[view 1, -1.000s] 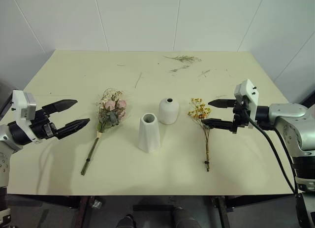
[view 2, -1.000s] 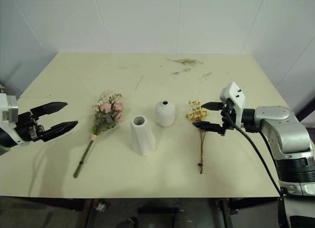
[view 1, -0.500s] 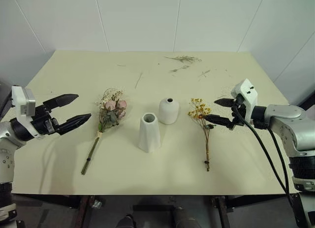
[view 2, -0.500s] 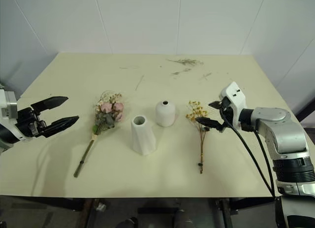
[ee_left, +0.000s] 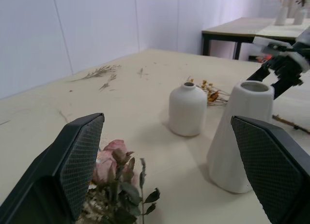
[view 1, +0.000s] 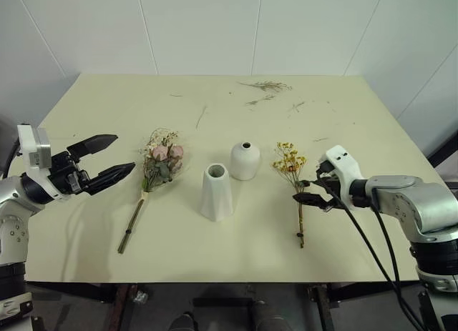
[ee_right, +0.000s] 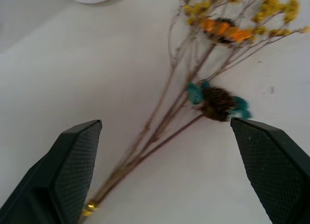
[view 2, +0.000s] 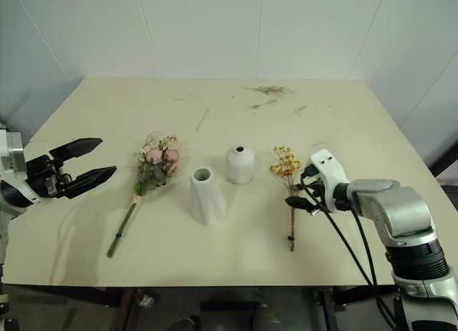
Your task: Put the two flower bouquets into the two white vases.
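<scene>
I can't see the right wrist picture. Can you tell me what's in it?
The thin yellow flower bouquet lies flat on the table, its brown stems between the open right gripper's two black fingers.

Pink roses (ee_left: pixel 112 162) (low) before two vases (ee_left: pixel 187 109).

You have a pale yellow table (view 1: pixel 86 131) carrying the pink rose bouquet (view 1: pixel 159 165) at its left and the yellow flower bouquet (view 1: pixel 293 175) at its right, both lying flat. Between them stand the taller tapered vase (view 1: pixel 216 192) and the shorter rounded vase (view 1: pixel 245 160). Loose dried twigs (view 1: pixel 266 86) lie near the far edge.
</scene>
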You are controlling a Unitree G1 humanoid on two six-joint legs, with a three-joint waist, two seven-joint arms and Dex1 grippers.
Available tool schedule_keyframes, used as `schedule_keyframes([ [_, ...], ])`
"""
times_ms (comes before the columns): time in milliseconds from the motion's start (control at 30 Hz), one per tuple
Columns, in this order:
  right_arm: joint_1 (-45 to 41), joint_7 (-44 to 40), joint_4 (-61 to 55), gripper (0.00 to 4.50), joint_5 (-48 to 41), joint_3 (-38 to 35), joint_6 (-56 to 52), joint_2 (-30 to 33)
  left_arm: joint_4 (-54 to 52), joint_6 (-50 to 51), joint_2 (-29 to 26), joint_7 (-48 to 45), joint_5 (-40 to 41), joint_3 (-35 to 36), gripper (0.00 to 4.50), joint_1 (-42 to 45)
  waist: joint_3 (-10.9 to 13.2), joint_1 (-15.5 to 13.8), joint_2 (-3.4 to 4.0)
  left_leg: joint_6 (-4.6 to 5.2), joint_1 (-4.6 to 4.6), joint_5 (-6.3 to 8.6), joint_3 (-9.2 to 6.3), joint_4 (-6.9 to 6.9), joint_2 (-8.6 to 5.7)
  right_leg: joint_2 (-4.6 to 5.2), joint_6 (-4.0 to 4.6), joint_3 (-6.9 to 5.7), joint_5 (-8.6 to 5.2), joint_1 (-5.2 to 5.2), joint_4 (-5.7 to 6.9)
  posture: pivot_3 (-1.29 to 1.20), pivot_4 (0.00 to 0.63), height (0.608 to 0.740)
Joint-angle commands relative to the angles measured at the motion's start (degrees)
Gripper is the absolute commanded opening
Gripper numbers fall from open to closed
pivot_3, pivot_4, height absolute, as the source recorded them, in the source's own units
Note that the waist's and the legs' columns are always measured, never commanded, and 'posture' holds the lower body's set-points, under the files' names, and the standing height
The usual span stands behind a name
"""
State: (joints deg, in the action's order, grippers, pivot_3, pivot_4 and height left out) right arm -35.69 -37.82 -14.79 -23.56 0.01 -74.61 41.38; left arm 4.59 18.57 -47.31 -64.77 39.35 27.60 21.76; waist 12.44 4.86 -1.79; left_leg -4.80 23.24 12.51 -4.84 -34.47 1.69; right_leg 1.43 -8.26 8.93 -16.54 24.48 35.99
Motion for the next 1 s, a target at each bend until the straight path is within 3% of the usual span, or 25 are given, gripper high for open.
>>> schedule_keyframes([
  [33, -0.6, 2.5, -4.6, 4.50, -1.4, -1.4, -5.3, -0.4, -0.5, 0.0, -1.5, -1.1, 1.2, 0.7, 4.48, 1.4, 0.0, -0.1, -0.01, 0.00, 0.01, 0.00, 0.00, -0.02, 0.00, 0.00, 0.00, 0.00, 0.00, 0.00, -0.01, 0.00, 0.150, 0.740],
  [367, -0.9, 9.9, -0.7, 4.50, 3.4, 1.6, -6.3, -0.7, 0.1, -0.1, -1.2, -1.8, 0.6, 0.4, 4.48, 1.3, 0.0, 0.0, -0.04, 0.01, 0.02, 0.01, 0.01, -0.02, 0.00, 0.01, 0.00, 0.01, 0.00, -0.02, -0.04, 0.00, 0.150, 0.740],
  [833, -4.9, 15.0, 0.3, 4.50, 3.0, -0.1, -17.4, -6.1, 0.6, -1.0, -0.1, -0.7, 0.0, -1.3, 4.48, 2.5, 0.0, 0.0, -0.04, 0.01, 0.03, 0.01, 0.01, 0.00, 0.00, 0.00, -0.01, 0.02, 0.00, 0.00, -0.04, 0.00, 0.150, 0.740],
  [1000, -4.7, 15.1, 0.7, 2.96, 1.9, 0.8, -17.9, -4.7, 0.9, -1.4, 0.1, -0.5, -0.1, -1.4, 4.50, 2.8, 0.0, 0.0, -0.05, 0.03, 0.04, 0.02, 0.01, 0.02, 0.00, 0.01, -0.01, 0.01, 0.00, 0.00, -0.06, 0.00, 0.150, 0.740],
])
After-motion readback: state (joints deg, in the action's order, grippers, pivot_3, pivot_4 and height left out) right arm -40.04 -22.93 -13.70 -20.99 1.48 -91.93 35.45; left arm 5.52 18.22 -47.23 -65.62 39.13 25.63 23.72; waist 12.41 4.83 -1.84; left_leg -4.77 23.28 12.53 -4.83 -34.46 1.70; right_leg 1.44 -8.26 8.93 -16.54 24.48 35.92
